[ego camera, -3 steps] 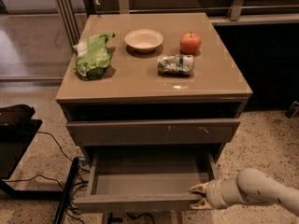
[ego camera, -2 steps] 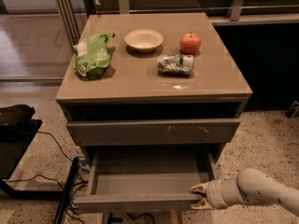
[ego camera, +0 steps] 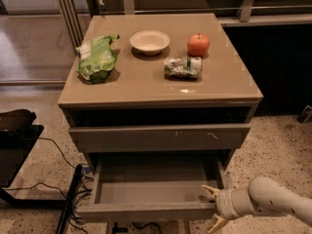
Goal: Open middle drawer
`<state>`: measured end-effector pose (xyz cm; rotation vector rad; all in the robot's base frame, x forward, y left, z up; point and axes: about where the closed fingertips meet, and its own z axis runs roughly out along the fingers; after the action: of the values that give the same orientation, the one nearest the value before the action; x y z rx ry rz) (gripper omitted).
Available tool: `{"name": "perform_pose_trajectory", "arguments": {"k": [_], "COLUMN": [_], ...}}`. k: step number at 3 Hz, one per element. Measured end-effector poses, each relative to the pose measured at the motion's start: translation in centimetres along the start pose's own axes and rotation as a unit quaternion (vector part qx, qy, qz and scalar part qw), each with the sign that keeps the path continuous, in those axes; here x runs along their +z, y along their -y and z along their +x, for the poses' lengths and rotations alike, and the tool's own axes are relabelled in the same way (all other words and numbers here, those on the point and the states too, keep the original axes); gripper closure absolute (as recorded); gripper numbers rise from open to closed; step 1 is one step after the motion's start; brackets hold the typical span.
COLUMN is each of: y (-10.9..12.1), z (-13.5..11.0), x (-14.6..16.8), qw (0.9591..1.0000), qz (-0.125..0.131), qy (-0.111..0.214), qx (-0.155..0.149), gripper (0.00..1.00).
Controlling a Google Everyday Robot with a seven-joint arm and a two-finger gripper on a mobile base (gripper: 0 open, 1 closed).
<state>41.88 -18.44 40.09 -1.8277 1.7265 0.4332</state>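
Note:
The middle drawer (ego camera: 146,211) is the lowest one in view. It stands pulled out, showing its plain grey-brown front and a shallow grey tray (ego camera: 153,191) inside. My gripper (ego camera: 213,206) is at the right end of the drawer's front, coming in from the lower right. Its fingers are spread. One fingertip (ego camera: 209,190) is inside the drawer over the tray, and the other is outside, below the front panel. Above it, the taller drawer front with pale scratch marks (ego camera: 161,138) is closed.
On the cabinet top (ego camera: 146,89) lie a green chip bag (ego camera: 97,57), a white bowl (ego camera: 149,41), a red apple (ego camera: 198,44) and a crushed can (ego camera: 182,67). Cables (ego camera: 73,189) and a dark stand (ego camera: 14,145) are on the floor at the left.

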Motion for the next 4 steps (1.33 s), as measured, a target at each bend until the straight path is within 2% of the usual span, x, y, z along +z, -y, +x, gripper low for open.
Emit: {"name": "perform_pose_trajectory", "arguments": {"k": [2,3,4], "y": [-3.7,-3.7,-3.7], "z": [0.7,0.4,0.4], "x": [-0.5,-0.8,-0.8], "qw": [0.9996,0.9996,0.9996], "qz": [-0.013,-0.013,-0.013], "qy": [0.023,0.023,0.023], "qx": [0.011,0.011,0.011], "gripper": [0.62,0.85,0.83]}}
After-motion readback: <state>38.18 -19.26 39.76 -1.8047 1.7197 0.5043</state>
